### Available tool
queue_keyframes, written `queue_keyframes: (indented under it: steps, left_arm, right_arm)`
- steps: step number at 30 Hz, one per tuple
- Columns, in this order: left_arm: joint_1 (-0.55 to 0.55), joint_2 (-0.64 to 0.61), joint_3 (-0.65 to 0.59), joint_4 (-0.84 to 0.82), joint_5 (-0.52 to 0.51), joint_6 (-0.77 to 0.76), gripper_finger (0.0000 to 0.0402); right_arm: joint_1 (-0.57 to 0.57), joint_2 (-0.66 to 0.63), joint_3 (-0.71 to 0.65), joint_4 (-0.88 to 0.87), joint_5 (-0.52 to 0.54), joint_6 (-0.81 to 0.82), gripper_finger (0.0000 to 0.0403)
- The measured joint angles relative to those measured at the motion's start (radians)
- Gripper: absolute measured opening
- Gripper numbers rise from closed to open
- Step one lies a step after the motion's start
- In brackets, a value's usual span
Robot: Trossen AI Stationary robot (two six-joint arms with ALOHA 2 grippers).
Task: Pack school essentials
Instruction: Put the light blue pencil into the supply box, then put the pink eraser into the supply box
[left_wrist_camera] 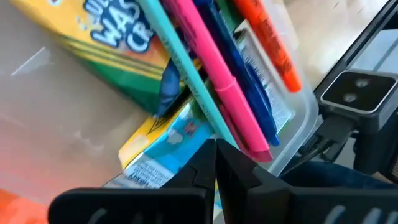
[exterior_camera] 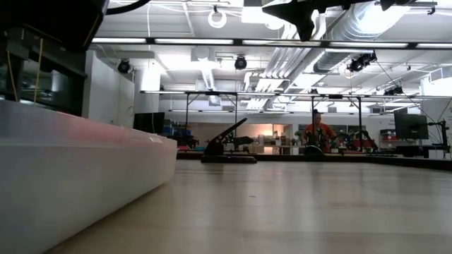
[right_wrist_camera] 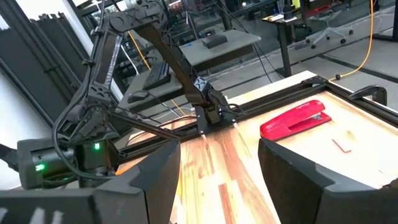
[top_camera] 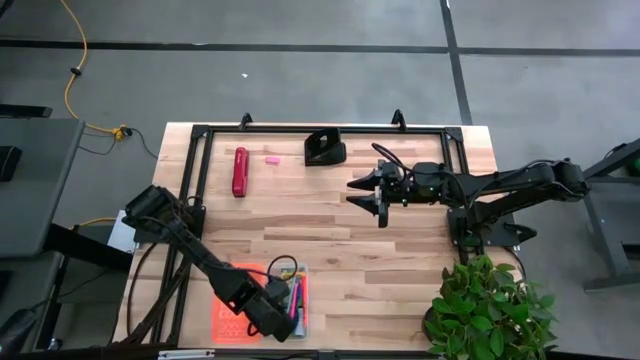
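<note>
Only our left wrist view showed the left hand (left_wrist_camera: 216, 163) closed by the markers; our right hand (top_camera: 378, 194) hovered open above the table (top_camera: 330, 225).

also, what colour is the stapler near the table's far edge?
Red. The stapler shows best in the right wrist view, lying on the wooden table.

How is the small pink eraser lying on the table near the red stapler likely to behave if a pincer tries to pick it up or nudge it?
The pink eraser lies flat and looks block-shaped, so it would probably slide, not roll. It is tiny beside the red stapler, so likely very light and easily knocked away. Sitting low on the wooden table, it may be awkward for the open right pincer to catch.
</note>
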Motion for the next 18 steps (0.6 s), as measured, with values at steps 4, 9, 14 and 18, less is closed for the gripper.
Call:
queue_keyframes:
  steps: [4, 9, 14, 18]
  left_arm:
    - [0.007, 0.0, 0.0, 0.018, -0.002, 0.0, 0.0]
    - [0.012, 0.0, 0.0, 0.061, -0.003, 0.015, 0.0]
    - [0.026, -0.023, 0.0, 0.042, 0.02, 0.054, 0.0]
    - [0.034, -0.124, 0.0, -0.018, 0.027, 0.151, 0.0]
  right_arm:
    - [0.0, 0.0, 0.0, 0.0, 0.0, 0.0, 0.021]
    - [0.0, 0.0, 0.0, 0.0, 0.0, -0.001, 0.021]
    - [0.0, 0.0, 0.0, 0.0, 0.0, -0.001, 0.021]
    - [0.0, 0.0, 0.0, -0.001, 0.0, -0.002, 0.021]
